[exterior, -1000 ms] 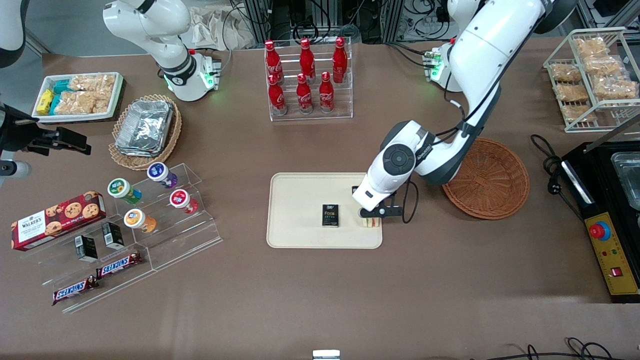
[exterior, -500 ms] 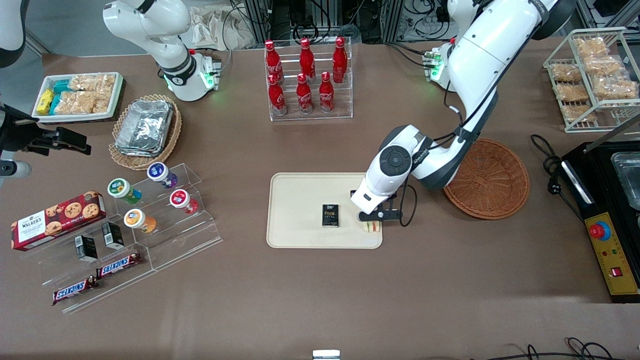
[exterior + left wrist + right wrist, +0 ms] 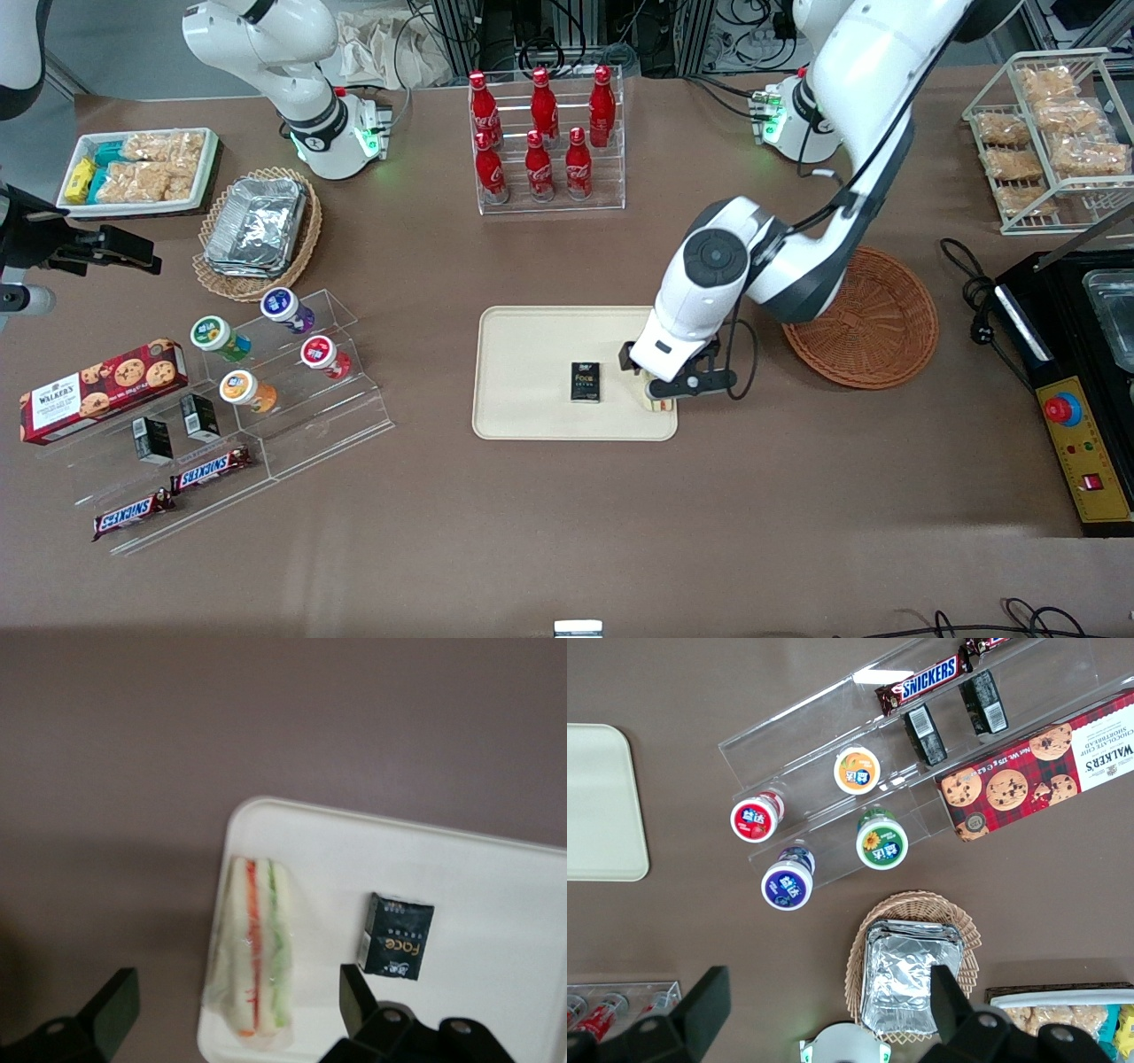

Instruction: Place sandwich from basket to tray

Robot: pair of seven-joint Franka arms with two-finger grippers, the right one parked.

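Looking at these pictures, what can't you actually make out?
- Sandwich: front view, mostly covered by the pincer; only a sliver shows on the tray.
- Basket: front view, part of its rim hidden by the arm.
- Black box: wrist view, small print too blurred.

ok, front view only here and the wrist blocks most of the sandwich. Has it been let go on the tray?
Observer: Yes. In the left wrist view the gripper hangs open above the sandwich, with a clear gap between it and each finger.
Operator: Is it fully on the tray?
Observer: It lies along the tray rim near a corner. Its edge reaches the rim, and I cannot tell if it overhangs.
Operator: Which way up?
Observer: The cut edge faces up, showing the orange-red and green stripes, and it looks wrapped in clear film.
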